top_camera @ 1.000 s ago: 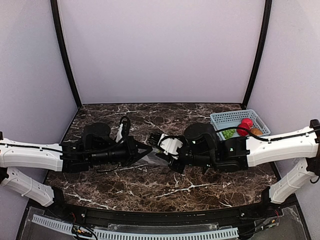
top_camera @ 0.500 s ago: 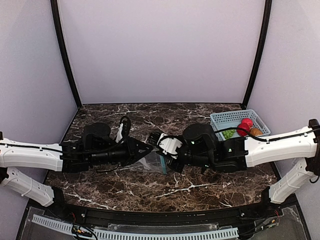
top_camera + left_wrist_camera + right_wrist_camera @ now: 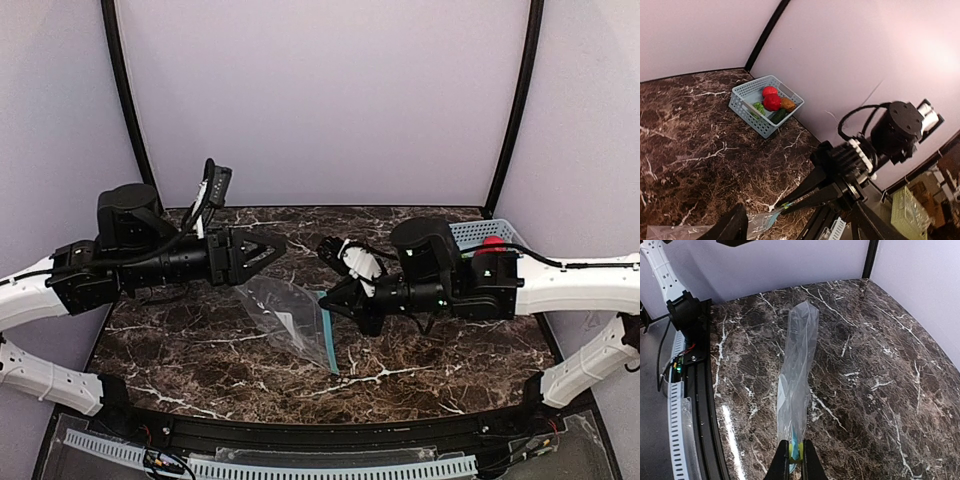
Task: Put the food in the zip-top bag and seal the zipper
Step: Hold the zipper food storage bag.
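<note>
The clear zip-top bag (image 3: 283, 314) lies crinkled on the marble, one end lifted. My right gripper (image 3: 326, 298) is shut on its teal zipper (image 3: 796, 452) at that raised end. In the right wrist view the bag (image 3: 797, 365) stretches away from the pinched fingertips (image 3: 808, 466). My left gripper (image 3: 273, 250) hovers open above and left of the bag, holding nothing. Its fingers (image 3: 733, 225) frame the bag's corner (image 3: 757, 221) from afar. The food sits in the light-blue basket (image 3: 747, 113): two red fruits (image 3: 771, 100), green grapes (image 3: 759, 107), a brown-orange one (image 3: 788, 104).
The basket (image 3: 502, 224) stands at the back right corner, partly behind the right arm, with a dark green piece (image 3: 779, 116) also in it. Purple walls with black corner posts close in the marble table (image 3: 200, 350). A black rail runs along the near edge.
My left gripper has let go of the bag, opened, and risen up and back to the left. My right gripper has stayed shut on the zipper and lifted that end.
</note>
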Controlling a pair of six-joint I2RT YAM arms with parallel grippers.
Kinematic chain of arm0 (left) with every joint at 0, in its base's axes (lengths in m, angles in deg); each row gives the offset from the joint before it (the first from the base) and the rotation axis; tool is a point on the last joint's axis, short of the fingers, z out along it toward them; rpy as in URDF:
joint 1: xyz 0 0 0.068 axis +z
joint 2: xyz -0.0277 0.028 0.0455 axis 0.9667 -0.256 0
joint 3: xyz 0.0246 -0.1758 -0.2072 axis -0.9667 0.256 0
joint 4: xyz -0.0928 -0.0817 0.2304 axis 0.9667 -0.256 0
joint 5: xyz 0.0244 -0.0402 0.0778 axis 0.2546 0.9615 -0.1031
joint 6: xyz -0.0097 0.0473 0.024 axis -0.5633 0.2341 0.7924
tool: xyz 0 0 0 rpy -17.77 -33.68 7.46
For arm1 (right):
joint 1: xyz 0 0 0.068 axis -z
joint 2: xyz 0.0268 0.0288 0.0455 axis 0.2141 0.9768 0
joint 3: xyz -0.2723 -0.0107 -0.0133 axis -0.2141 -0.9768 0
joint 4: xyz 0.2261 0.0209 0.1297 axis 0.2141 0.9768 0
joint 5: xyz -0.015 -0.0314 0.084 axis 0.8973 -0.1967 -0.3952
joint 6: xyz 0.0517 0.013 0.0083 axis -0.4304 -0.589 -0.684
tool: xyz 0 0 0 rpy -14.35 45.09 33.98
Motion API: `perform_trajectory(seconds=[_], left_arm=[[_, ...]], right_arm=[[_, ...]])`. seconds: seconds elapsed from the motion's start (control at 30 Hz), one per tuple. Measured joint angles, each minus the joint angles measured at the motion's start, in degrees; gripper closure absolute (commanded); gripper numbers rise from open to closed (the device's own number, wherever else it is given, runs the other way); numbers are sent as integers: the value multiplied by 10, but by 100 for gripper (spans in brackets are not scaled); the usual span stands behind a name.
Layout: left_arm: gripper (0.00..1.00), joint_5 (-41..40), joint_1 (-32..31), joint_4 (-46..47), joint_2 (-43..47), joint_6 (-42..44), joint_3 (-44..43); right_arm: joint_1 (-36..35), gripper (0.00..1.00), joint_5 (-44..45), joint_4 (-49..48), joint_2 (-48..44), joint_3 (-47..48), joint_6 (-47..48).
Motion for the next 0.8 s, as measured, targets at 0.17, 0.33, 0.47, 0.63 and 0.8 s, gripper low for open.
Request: perform_trajectory(seconds=[0.17, 0.33, 0.47, 0.63, 0.8], left_arm=[[32, 86, 0, -60, -29, 151, -52], [37, 151, 0, -100, -73, 239, -55], [45, 190, 0, -113, -93, 277, -57], [56, 230, 0, -116, -112, 297, -64], [64, 245, 0, -118, -116, 299, -64]], right_arm=[[16, 100, -93, 32, -4, 25, -43], [21, 100, -170, 54, -5, 41, -75], [23, 100, -211, 66, -6, 42, -92], [24, 100, -238, 73, -6, 42, -104], [25, 100, -252, 78, -6, 44, -110]])
